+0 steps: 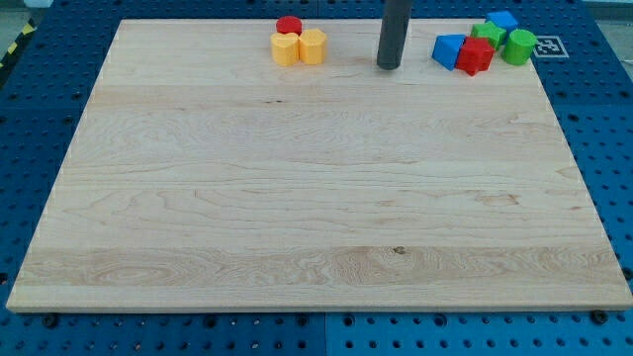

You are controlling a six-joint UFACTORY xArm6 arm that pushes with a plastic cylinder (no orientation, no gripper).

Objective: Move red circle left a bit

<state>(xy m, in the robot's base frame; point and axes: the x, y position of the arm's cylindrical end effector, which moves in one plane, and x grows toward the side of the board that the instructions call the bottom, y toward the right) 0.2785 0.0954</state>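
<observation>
The red circle (pixel 288 25) lies near the view's top edge of the wooden board, left of centre, touching two yellow blocks just below it: one (pixel 286 49) on the left and one (pixel 312 45) on the right. My tip (pixel 389 65) rests on the board to the right of this group, about a hundred pixels from the red circle and slightly lower in the view. Nothing touches the tip.
At the view's top right sits a cluster: a blue triangular block (pixel 449 50), a red block (pixel 476 56), a green block (pixel 487 35), a blue block (pixel 502 20) and a green round block (pixel 518 46). The wooden board (pixel 316 198) lies on a blue pegboard table.
</observation>
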